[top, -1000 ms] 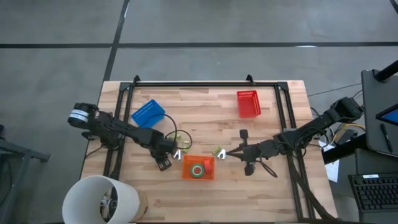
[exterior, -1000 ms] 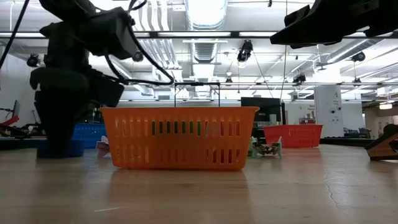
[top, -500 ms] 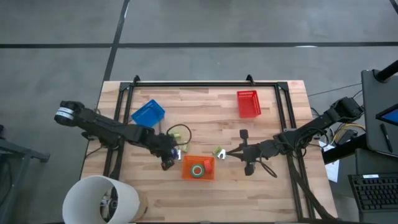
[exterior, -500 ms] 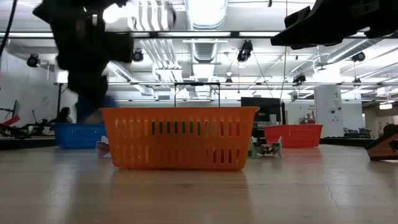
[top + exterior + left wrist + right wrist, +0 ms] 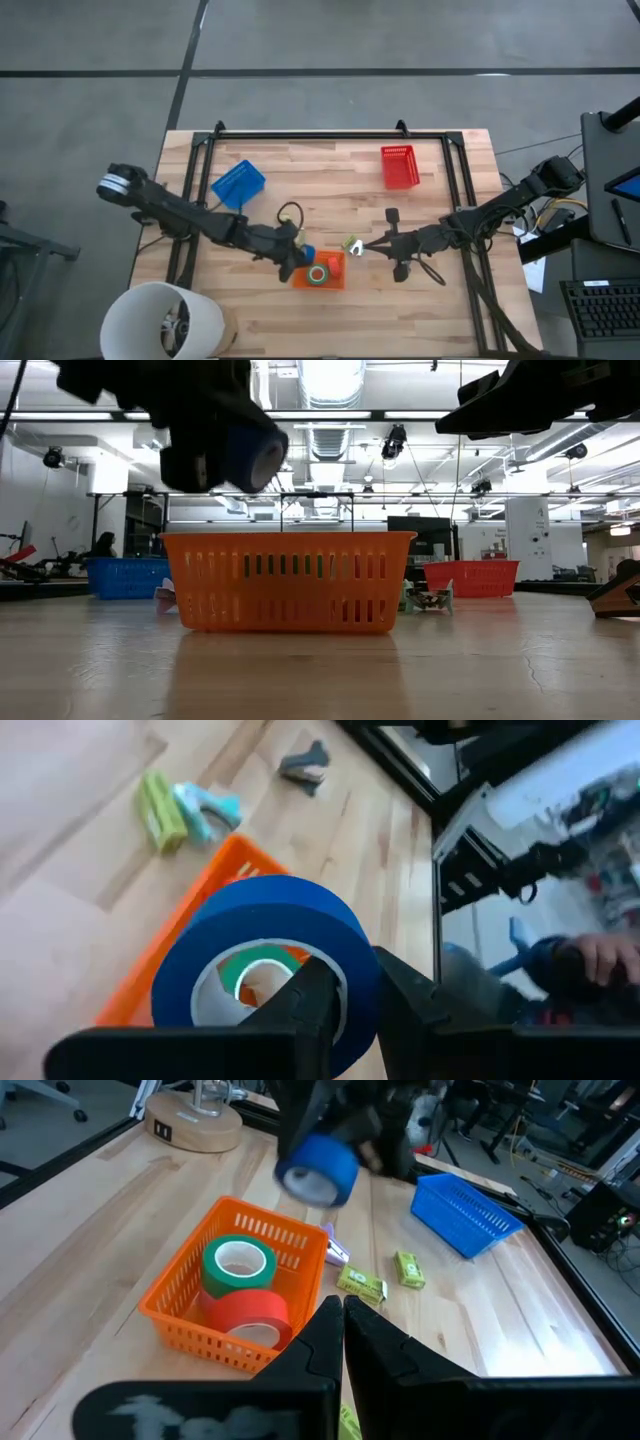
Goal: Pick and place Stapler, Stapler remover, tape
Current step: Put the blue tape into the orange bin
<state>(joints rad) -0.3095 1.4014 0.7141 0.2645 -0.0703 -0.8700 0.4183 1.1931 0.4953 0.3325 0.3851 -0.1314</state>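
Left gripper [image 5: 297, 253] carries a blue tape roll [image 5: 268, 955], jaws pinching through its wall, one finger inside the core. It hangs above the left rim of the orange basket [image 5: 330, 272], clear of it in the low view. The basket already holds a green roll [image 5: 238, 1263] and a red roll [image 5: 248, 1316], side by side.

Right gripper [image 5: 372, 243] waits high just right of the basket, jaws pressed together, nothing held.

Risks: the roll looks centred on the rim rather than inside, so letting go now could bounce it off the edge and send it rolling across the table [image 5: 330, 175]. Lowering first could knock the light basket sideways. The two rolls inside leave little floor space, so it may land tilted on top. Small green items [image 5: 406, 1269] lie beyond the basket, near the blue basket [image 5: 468, 1212]; the red basket [image 5: 398, 166] sits far right.
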